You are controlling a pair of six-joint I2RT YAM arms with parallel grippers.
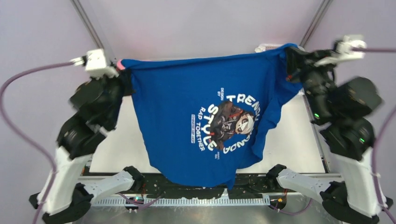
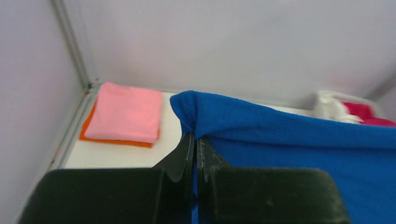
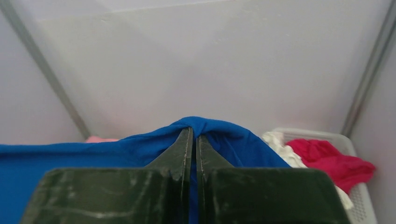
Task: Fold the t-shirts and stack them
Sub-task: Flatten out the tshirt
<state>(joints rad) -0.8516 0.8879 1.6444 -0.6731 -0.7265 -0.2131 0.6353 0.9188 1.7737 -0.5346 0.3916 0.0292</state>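
Left gripper point(image 2: 195, 138) pinching one top corner of blue tee point(image 1: 187, 102), right gripper point(image 3: 194, 133) pinching other, both sets of jaws pressing tight on cloth. Holding tee stretched wide, hanging over table point(image 1: 299, 135), likely for laying flat before folding. Soft cotton sagging, lower hem bunching. Pink tee point(image 2: 126, 112) lying folded square on orange tee point(image 2: 119, 141). Crimson tee point(image 3: 331, 156) and white tee point(image 3: 280, 147) sitting crumpled in mesh basket point(image 3: 362, 196).

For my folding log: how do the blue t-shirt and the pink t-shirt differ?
The left gripper and right gripper hold the blue t-shirt spread in the air; the pink t-shirt lies folded on an orange t-shirt, untouched. The blue t-shirt shows a printed graphic; the pink t-shirt shows none.
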